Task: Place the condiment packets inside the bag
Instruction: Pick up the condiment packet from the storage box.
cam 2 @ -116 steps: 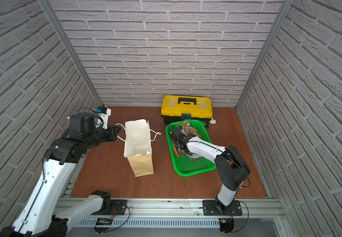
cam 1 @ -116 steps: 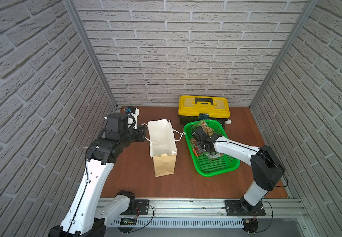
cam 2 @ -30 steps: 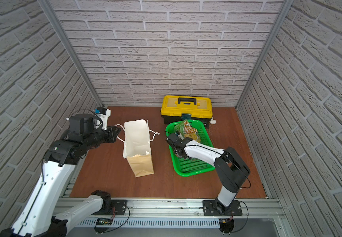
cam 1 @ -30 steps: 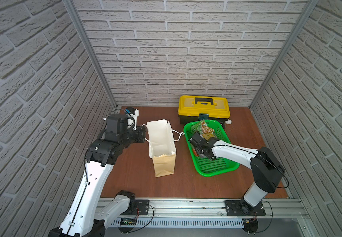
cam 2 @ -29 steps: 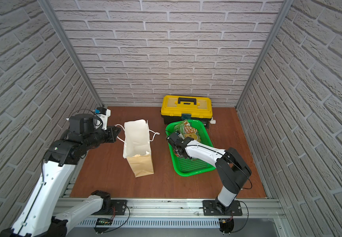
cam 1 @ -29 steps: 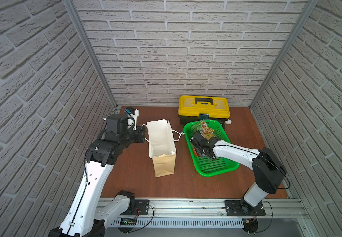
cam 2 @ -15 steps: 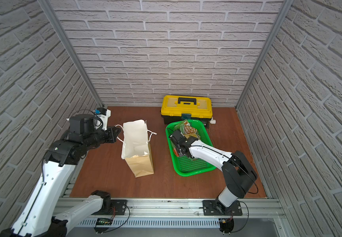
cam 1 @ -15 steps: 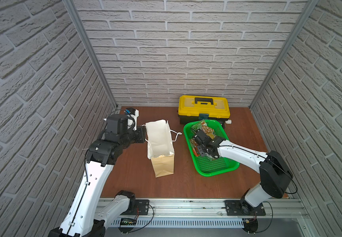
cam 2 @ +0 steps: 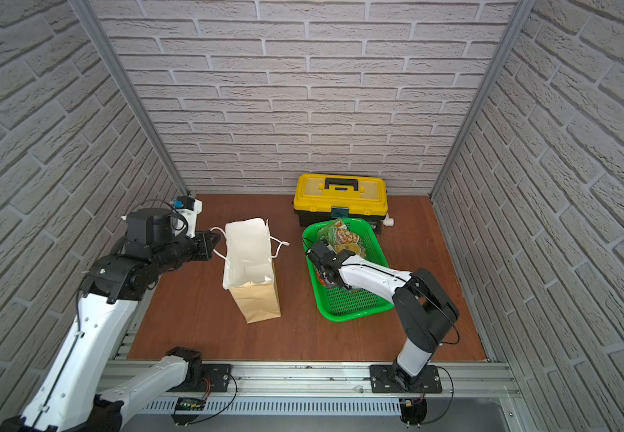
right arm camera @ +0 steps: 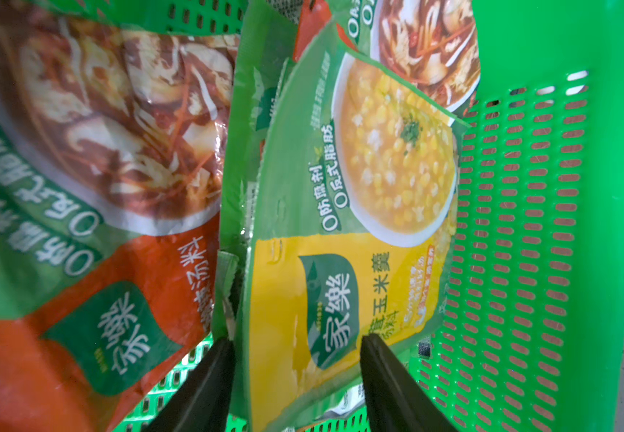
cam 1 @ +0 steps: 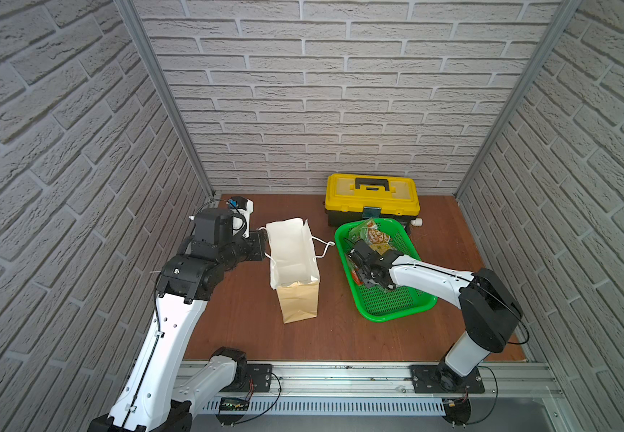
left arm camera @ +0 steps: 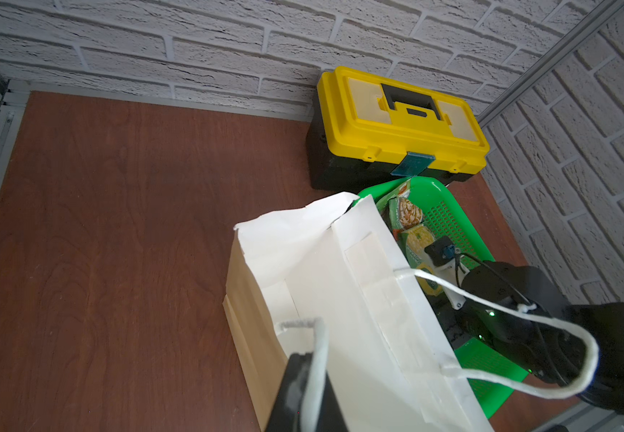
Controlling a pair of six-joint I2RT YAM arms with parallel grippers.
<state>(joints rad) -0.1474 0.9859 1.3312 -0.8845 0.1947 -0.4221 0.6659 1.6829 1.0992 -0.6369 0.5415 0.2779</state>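
The tan paper bag (cam 1: 291,254) (cam 2: 248,254) stands open on the wooden floor, its white inside showing. My left gripper (left arm camera: 310,392) (cam 1: 263,243) is shut on the bag's white cord handle (left arm camera: 320,336) at the rim. Several condiment packets (cam 1: 372,237) (cam 2: 340,235) lie in the green basket (cam 1: 396,316). My right gripper (right arm camera: 297,359) (cam 2: 316,260) is low in the basket, open, its two black fingers on either side of the near end of a yellow-green corn packet (right arm camera: 340,262). Beside it lies a red-orange packet (right arm camera: 78,187).
A yellow toolbox (cam 1: 372,194) (left arm camera: 396,127) sits against the back wall, just behind the basket (left arm camera: 449,217). Brick walls close in three sides. Bare floor lies left of the bag and in front of it. The bag's other handle (cam 1: 323,247) hangs toward the basket.
My right arm has drawn its elbow a little inward while the gripper stayed at the basket's left side, jaws a little narrower around the corn packet. The left gripper keeps its hold on the handle.
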